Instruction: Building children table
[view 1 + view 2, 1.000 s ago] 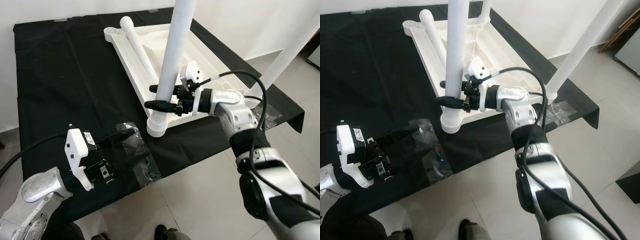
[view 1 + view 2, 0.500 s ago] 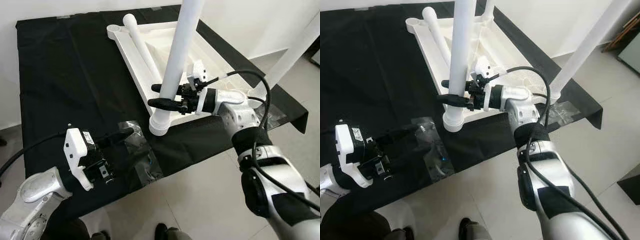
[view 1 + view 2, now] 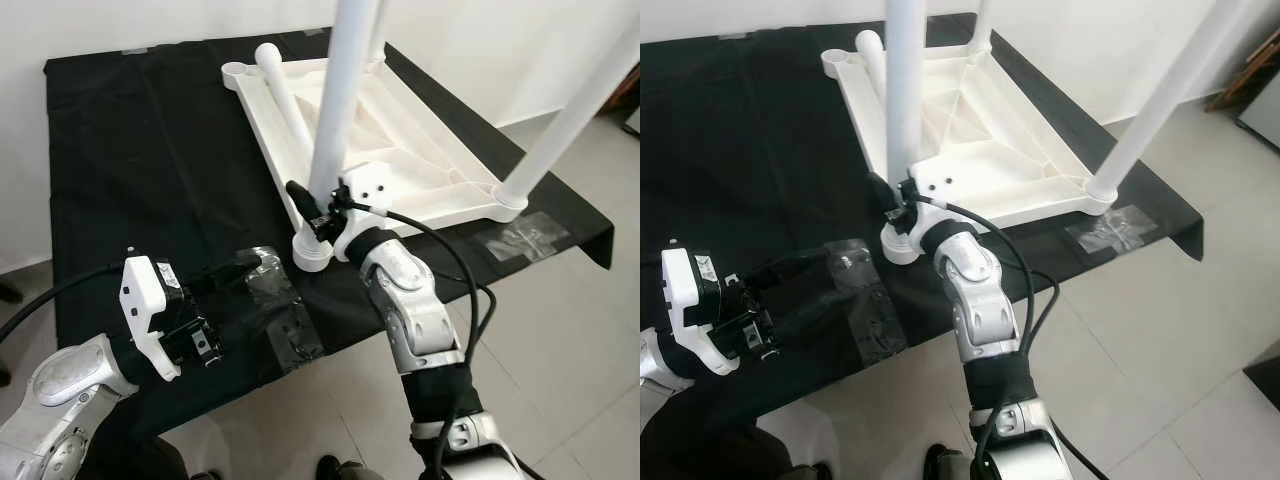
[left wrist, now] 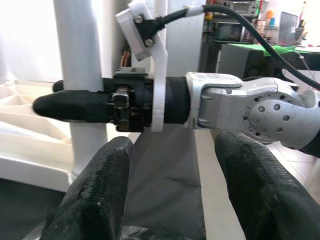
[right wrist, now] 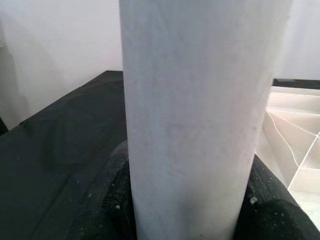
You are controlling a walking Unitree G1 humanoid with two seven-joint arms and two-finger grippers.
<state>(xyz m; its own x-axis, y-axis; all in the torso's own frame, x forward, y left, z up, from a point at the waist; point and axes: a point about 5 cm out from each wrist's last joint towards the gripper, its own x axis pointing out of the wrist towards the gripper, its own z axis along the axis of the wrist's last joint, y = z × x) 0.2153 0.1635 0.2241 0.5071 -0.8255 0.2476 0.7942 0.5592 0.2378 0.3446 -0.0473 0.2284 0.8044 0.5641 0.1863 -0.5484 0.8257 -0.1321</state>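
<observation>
The white children's table top point(image 3: 430, 165) lies upside down on a black-covered table point(image 3: 130, 150). A white leg point(image 3: 335, 110) stands upright in its near corner socket point(image 3: 310, 252). My right gripper point(image 3: 318, 212) is shut on that leg just above the socket; in the right wrist view the leg point(image 5: 200, 115) sits between the black fingers point(image 5: 107, 200). Another leg point(image 3: 565, 115) stands in the right corner, and a loose leg point(image 3: 275, 90) lies on the underside. My left gripper point(image 3: 228, 278) is open and empty, well above the cloth, pointing at the gripped leg point(image 4: 80, 75).
A crumpled clear plastic bag point(image 3: 285, 325) lies on the cloth beside the left gripper. More clear plastic point(image 3: 520, 238) is at the table's right front edge. Light tiled floor point(image 3: 560, 380) lies in front and to the right. A white wall is behind.
My right arm has swung round the leg from the right side to the near side, its gripper still on it. The leg now stands straighter. The left gripper has stayed put.
</observation>
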